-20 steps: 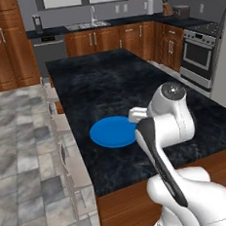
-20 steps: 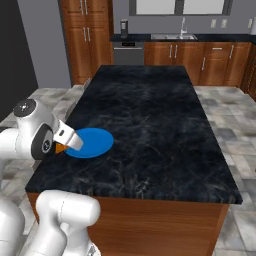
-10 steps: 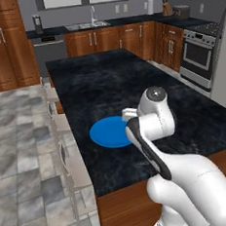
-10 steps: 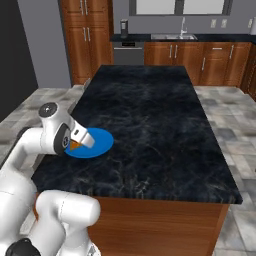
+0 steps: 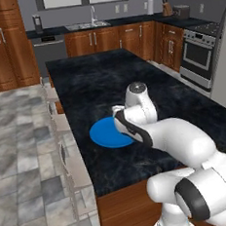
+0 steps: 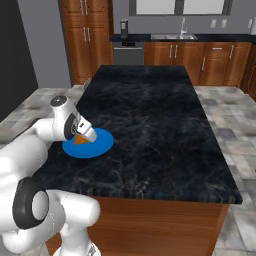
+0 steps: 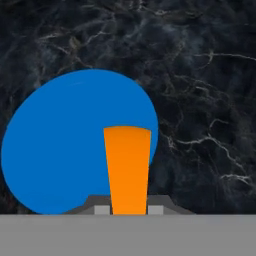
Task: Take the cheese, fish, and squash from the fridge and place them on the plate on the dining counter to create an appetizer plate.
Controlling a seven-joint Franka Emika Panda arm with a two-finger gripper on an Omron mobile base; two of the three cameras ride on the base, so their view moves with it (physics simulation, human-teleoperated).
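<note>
My gripper (image 7: 127, 210) is shut on the cheese (image 7: 127, 167), an orange wedge that sticks out forward between the fingertips. It hangs just over the near right part of the bright blue plate (image 7: 65, 150). The plate (image 6: 95, 148) lies near the left edge of the dining counter (image 6: 150, 105), a black marble island. From the right base view the gripper (image 6: 81, 137) points down at the plate with the cheese (image 6: 79, 141) at its tip. In the left base view the white hand covers the right rim of the plate (image 5: 103, 134). The fish, squash and fridge are out of view.
Stools (image 5: 63, 139) line the island's left side, over a grey tiled floor (image 5: 20, 143). A stove (image 5: 197, 53) stands to the right. Wooden wall cabinets with a sink (image 5: 82, 26) run along the back. Bare marble (image 7: 200, 75) stretches to the right of the plate.
The arm has swung forward and down, carrying the cheese from beside the plate's near rim to over the plate. The jaws stayed shut on the cheese.
</note>
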